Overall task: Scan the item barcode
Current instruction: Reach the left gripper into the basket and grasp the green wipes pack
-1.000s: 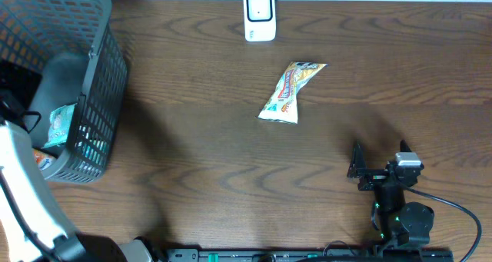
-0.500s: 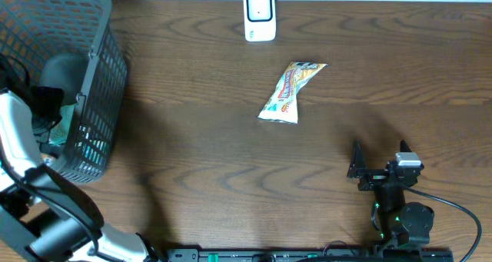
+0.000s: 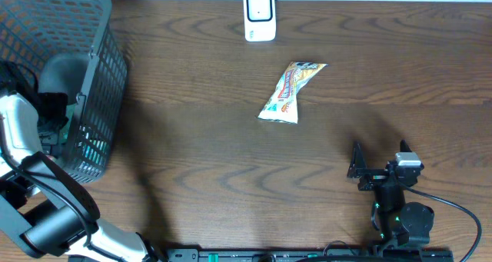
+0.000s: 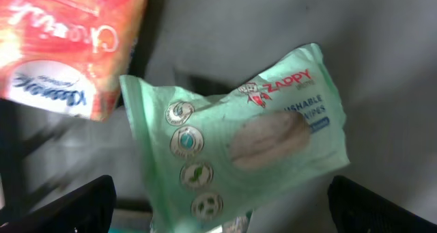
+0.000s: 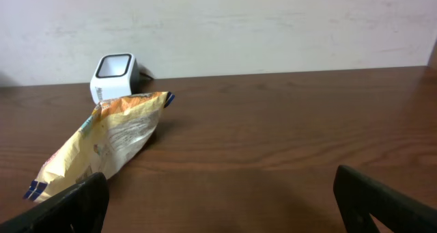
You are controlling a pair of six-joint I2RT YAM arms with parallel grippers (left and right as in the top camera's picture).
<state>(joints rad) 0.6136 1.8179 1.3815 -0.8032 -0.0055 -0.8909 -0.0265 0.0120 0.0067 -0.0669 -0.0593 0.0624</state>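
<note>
Surface (image 3: 192, 170): dark brown wood grain, carrying everything the right fingers face.
Basket (image 3: 100, 31): dark mesh. The overhead view shows the left arm reaching down into it, and the arm and mesh wall hide most of its contents. The left wrist view sees inside.
Snack packet (image 3: 290, 91): lies flat on the open surface, well ahead of the right fingers and off to the side of their left tip. It is yellow and orange with a red band, and its print is too small to read. The right wrist view shows a crinkled end (image 5: 102, 144) and a dark blue corner.
Wipes pack (image 4: 239, 137): pale green and tilted on the basket floor, between the left fingers and just ahead of them. It reads "ZAPPY" in red and a cut-off word ending "USHABLE WIPES", with four round emblems down one edge. No barcode shows on this face.
Orange pack (image 4: 68, 42): beyond the left-hand fingertip, touching the wipes pack's corner. It has script lettering and a blue-and-white oval, both too blurred to read.
Scanner (image 3: 260, 16): white and upright, just behind the snack packet as the right fingers see it (image 5: 114, 76).
Left fingers (image 4: 68, 206): spread wide — holding nothing.
Right fingers (image 5: 382, 199): spread wide too, well above bare surface — nothing between them.
</note>
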